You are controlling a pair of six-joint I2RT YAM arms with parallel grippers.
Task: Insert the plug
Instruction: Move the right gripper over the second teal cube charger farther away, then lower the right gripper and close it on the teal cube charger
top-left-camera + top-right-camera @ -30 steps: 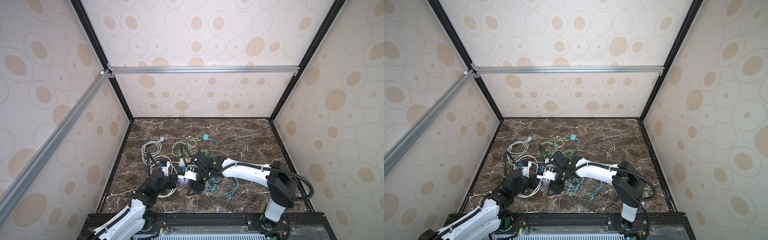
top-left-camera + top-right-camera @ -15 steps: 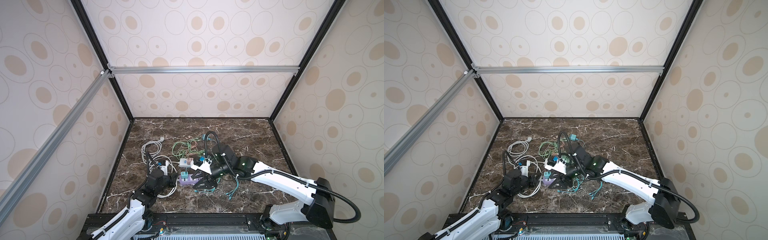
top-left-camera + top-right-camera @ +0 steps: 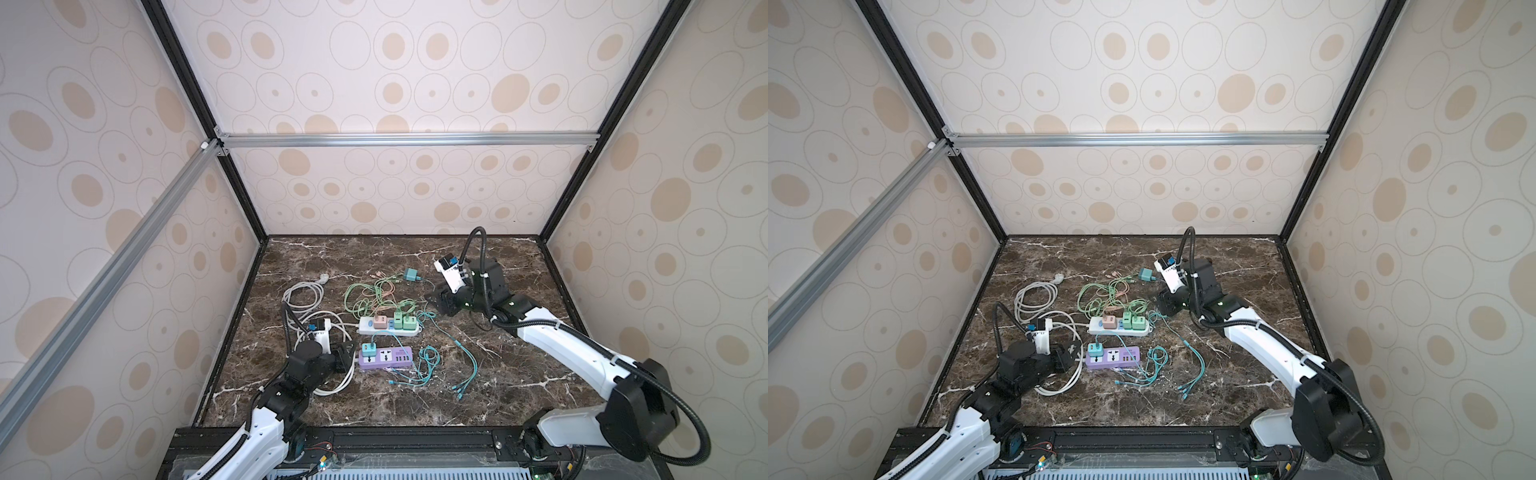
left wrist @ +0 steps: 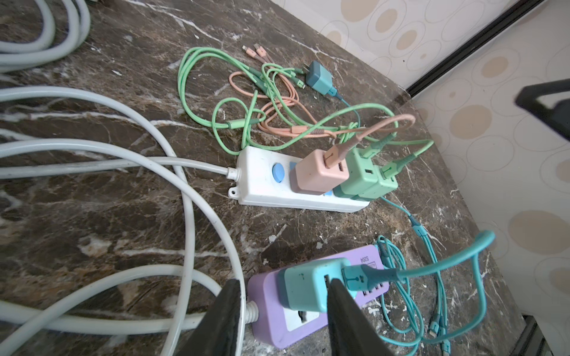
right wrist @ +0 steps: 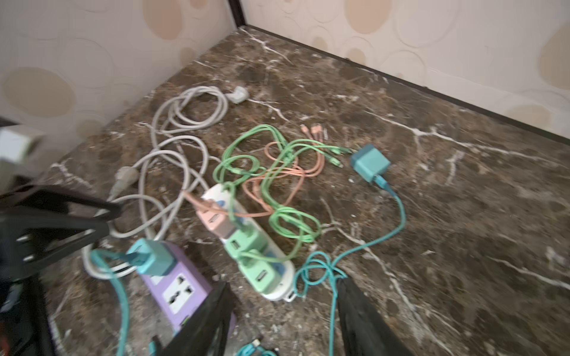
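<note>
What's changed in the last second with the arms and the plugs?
The right hand pulled back from the purple strip toward the far right, open and empty. The left hand opened at the strip's left end. The teal plug stays seated; white strip and cables unmoved.

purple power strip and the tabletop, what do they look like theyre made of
The purple power strip looks like moulded plastic with a smooth, satin finish: even colour, rounded corners. The tabletop looks like polished dark brown marble, or a marble-look laminate: irregular white veins, soft sheen. The pictures cannot settle which.
</note>
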